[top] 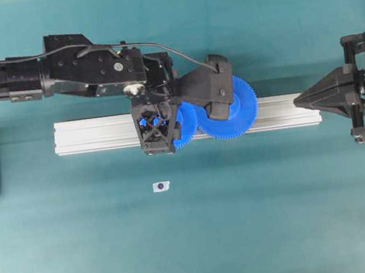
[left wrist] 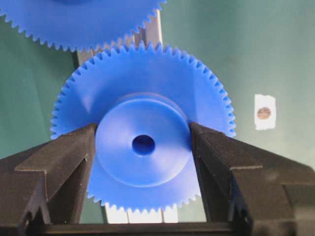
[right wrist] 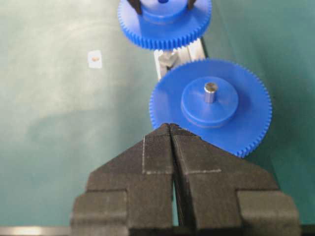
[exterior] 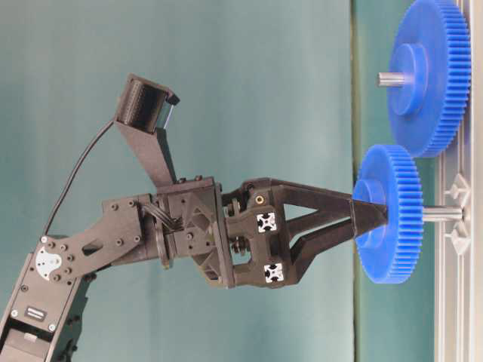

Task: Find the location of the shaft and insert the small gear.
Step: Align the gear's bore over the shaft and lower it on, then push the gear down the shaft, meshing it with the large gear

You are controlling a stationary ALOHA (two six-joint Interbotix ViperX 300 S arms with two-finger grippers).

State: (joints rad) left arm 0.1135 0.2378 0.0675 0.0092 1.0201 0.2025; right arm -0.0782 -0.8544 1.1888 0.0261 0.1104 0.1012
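Black fingers point(left wrist: 78, 162) of the left gripper point(left wrist: 143, 147) fill the near edge of the left wrist view, clamped on the raised hub of the small gear point(left wrist: 142, 142), one finger on each side. I judge this hold deliberate: gripping the hub leaves the teeth free and keeps the dark centre hole exposed for alignment.

From table level, the small gear point(exterior: 389, 215) stands with its face parallel to the aluminium rail point(exterior: 456, 249), and the shaft point(exterior: 441, 214) runs from the rail into the gear's far side. The gear is not seated; a bare stretch of shaft shows between it and the rail. I judge the insertion begun but incomplete, requiring a straight push along the shaft.

The larger gear point(right wrist: 210, 105) sits just beside it on the rail, on its own grey pin point(right wrist: 210, 92). Its teeth lie close to the small gear's, so the two sets must mesh as the small gear goes down; a tilt could bind.

The right gripper point(right wrist: 171, 129) hangs well apart to the right, fingers together and empty. A small white tag point(top: 161, 186) lies on the green bench point(top: 279, 218), near the rail.
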